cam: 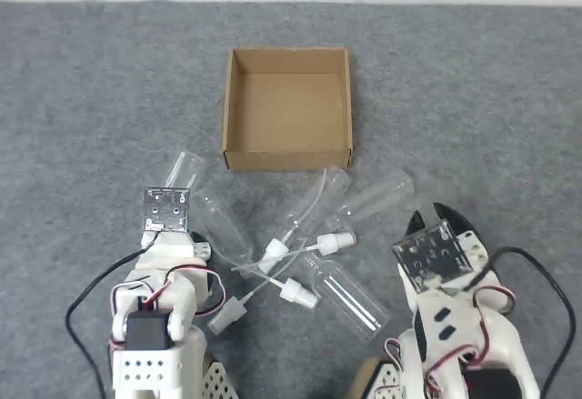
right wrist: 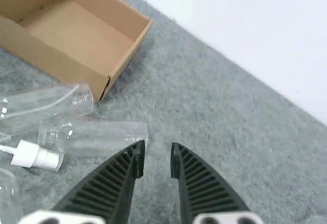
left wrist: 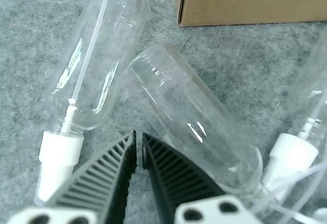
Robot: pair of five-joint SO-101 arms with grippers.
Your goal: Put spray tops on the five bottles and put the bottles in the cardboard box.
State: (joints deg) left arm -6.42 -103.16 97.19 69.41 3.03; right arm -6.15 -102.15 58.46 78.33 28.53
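The cardboard box [cam: 287, 155] stands open and empty at the back centre. Several clear bottles lie in front of it. One capped bottle [left wrist: 94, 66] with its white spray top [left wrist: 59, 155] lies just ahead of my left gripper [left wrist: 139, 145], which is shut on nothing. Beside it lies an uncapped bottle [left wrist: 191, 117]. My right gripper [right wrist: 157, 157] is slightly open and empty, hovering by another uncapped bottle [right wrist: 94, 132] and a capped one [right wrist: 41, 106]. In the high view the left gripper [cam: 167, 201] sits over the leftmost bottle [cam: 185, 172] and the right gripper [cam: 435, 217] sits right of the pile.
A loose spray top [cam: 232, 313] with its tube lies at the front of the pile, near the left arm. An uncapped bottle [cam: 350, 294] lies close to the right arm's base. Grey carpet [cam: 482, 99] spreads open on both sides of the box.
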